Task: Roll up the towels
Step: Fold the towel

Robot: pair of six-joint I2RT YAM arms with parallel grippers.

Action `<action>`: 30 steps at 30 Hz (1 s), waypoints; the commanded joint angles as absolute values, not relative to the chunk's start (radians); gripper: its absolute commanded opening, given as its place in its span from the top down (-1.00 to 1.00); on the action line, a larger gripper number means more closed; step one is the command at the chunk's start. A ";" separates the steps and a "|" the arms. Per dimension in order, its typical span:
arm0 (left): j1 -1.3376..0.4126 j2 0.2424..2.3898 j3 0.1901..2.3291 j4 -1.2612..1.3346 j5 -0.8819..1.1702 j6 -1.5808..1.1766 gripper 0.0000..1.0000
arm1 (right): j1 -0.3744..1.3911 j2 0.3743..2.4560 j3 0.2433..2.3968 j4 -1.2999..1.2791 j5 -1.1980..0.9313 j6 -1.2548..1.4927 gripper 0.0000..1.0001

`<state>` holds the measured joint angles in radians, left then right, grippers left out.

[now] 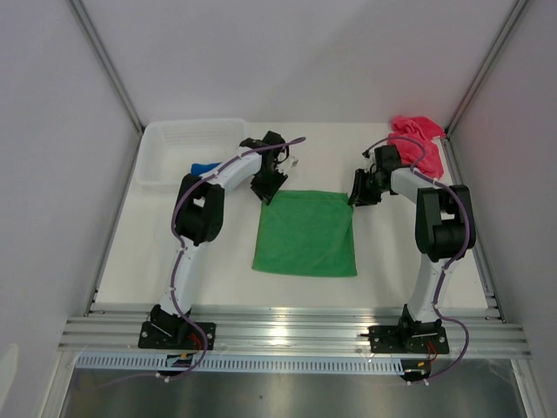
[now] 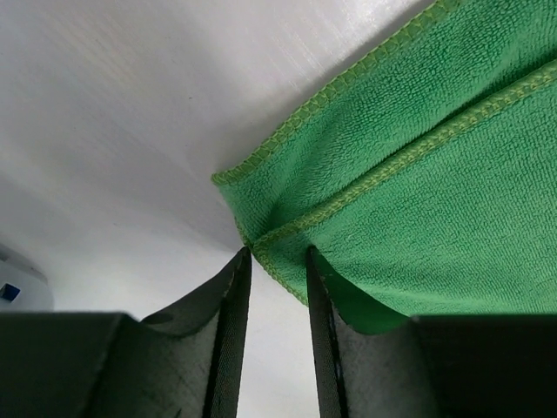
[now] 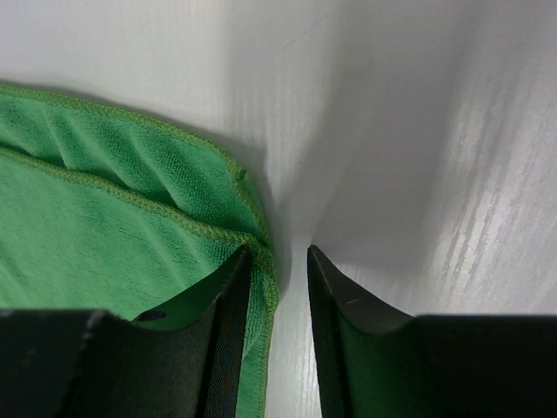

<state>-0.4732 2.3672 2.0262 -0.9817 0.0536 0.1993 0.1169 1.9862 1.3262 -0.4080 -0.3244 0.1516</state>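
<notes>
Bright, even overhead light is filling the top cam, w/ soft shadows lying under arms. Streaky glare is showing on table (image 3: 487, 174) in wrist cams. Left fingers (image 2: 231, 348) are blurring up close, while the green towel (image 2: 435, 174) weave is reading sharp.

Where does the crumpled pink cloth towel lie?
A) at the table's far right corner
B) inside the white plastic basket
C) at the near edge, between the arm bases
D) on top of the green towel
A: the crumpled pink cloth towel sits bunched at the far right corner of the white table, apart from the flat green cloth towel and outside the white plastic basket.
</notes>
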 commanded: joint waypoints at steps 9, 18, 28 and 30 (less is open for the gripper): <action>-0.451 2.362 2.077 -1.003 0.090 0.170 0.21 | 0.133 1.976 1.328 -0.385 -0.341 0.133 0.37; -0.449 2.382 2.106 -1.028 0.161 0.166 0.27 | 0.133 1.921 1.325 -0.396 -0.339 0.141 0.37; -0.443 2.396 2.105 -1.046 0.180 0.164 0.42 | 0.133 1.910 1.304 -0.393 -0.345 0.152 0.35; -0.440 2.399 2.102 -1.049 0.179 0.163 0.41 | 0.135 1.908 1.301 -0.393 -0.347 0.153 0.35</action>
<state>-0.4538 2.3901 2.0686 -1.0321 0.1593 0.1829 0.1310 1.9556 1.3094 -0.4057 -0.3325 0.1486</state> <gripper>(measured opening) 0.294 0.326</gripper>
